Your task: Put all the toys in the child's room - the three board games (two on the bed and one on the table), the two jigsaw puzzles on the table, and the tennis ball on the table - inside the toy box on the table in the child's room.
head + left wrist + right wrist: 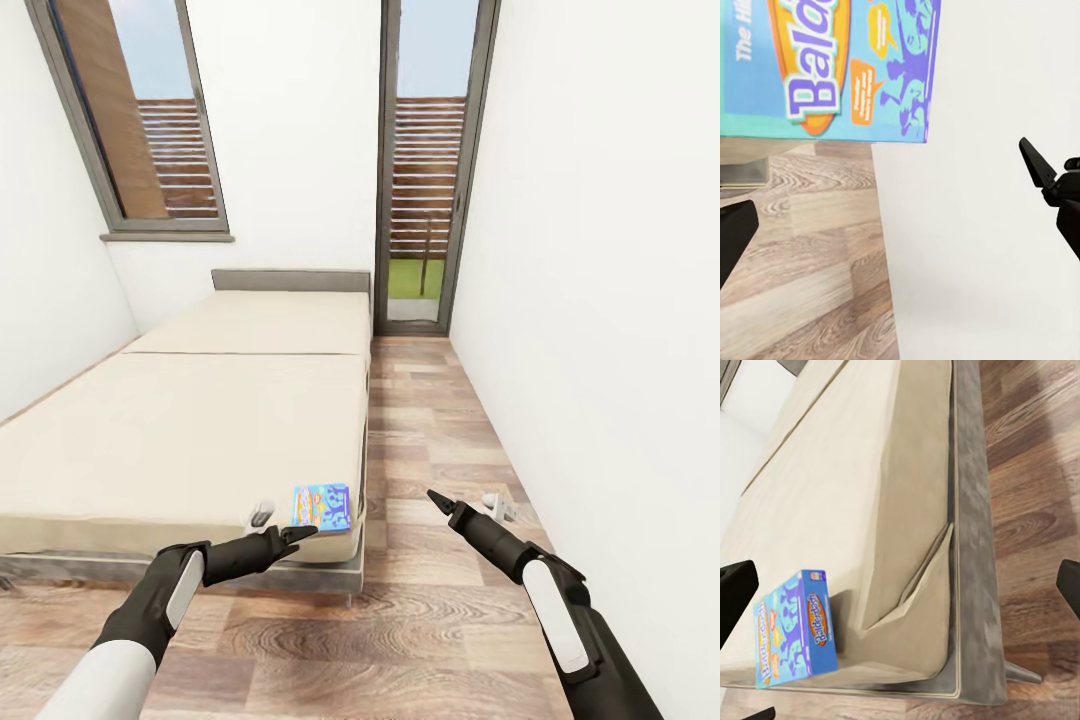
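Small blue board game [795,631], label reads "Balderdash", lies flat at bed [190,430] corner. L pincer [297,535] just beside it, spread; R pincer [440,500] spread over floor [440,420]

Small blue board game [321,507], lying flat, near corner of cream bed [190,430]

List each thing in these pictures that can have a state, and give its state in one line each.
Board game: lying flat at the bed's near corner, not held.
Bed: bare cream mattress in two panels, nothing but the board game on it.
Left gripper: open, empty, fingertips at the bed's edge just short of the board game.
Right gripper: over the floor beside the bed; open by its wrist view, empty.
Glass door: shut.
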Tool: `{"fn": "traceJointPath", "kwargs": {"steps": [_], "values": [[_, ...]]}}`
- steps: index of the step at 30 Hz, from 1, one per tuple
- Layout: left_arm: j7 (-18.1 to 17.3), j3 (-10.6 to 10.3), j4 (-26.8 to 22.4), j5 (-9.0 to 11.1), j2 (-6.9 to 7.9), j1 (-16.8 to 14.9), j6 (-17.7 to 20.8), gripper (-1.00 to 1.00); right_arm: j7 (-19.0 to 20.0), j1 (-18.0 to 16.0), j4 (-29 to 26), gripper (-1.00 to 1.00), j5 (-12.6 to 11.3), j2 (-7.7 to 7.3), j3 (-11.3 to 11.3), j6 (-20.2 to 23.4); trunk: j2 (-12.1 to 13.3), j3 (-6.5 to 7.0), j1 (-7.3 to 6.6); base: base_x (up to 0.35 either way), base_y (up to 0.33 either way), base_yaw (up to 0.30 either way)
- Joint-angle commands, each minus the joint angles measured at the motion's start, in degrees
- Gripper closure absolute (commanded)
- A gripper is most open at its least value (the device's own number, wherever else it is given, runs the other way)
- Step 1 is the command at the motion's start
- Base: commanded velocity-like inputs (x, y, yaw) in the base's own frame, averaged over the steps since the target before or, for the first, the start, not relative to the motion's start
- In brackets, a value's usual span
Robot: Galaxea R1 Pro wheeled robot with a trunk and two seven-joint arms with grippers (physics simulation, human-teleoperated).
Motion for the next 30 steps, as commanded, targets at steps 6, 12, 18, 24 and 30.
{"fn": "traceJointPath", "kwargs": {"steps": [6, 12, 18, 24, 30], "values": [[-0.1, 0.1, 0.0, 0.1, -0.01, 0.0, 0.3, -1.00, 0.2, 0.0, 0.0, -1.00, -0.2, -0.04, -0.1, 0.4, -2.4, -1.13, 1.31, 0.000, 0.000, 0.000], [-0.1, 0.0, 0.0, 0.1, -0.01, 0.0, 0.3, -1.00, 0.2, 0.0, 0.0, -1.00, -0.2, -0.05, -0.1, 0.4, -4.8, -2.21, 2.63, 0.000, 0.000, 0.000], [1.3, -0.1, 0.1, 0.1, -1.97, 0.1, -0.3, -1.00, 0.1, 0.0, 0.2, -1.00, -0.1, 0.80, -0.3, 0.1, -4.8, -2.21, 2.62, -0.256, 0.043, 0.000], [1.0, -0.3, 0.0, 0.1, -3.05, 0.1, -0.3, -1.00, 0.1, 0.0, 0.2, -1.00, -0.2, 0.18, -0.4, 0.1, -4.8, -2.21, 2.62, -0.133, 0.011, 0.000], [1.0, -0.4, 0.1, 0.1, -2.93, 0.1, -0.3, -1.00, 0.1, 0.0, 0.2, -1.00, -0.2, -0.04, -0.5, 0.0, -4.8, -2.21, 2.62, -0.147, 0.001, 0.000]]}}
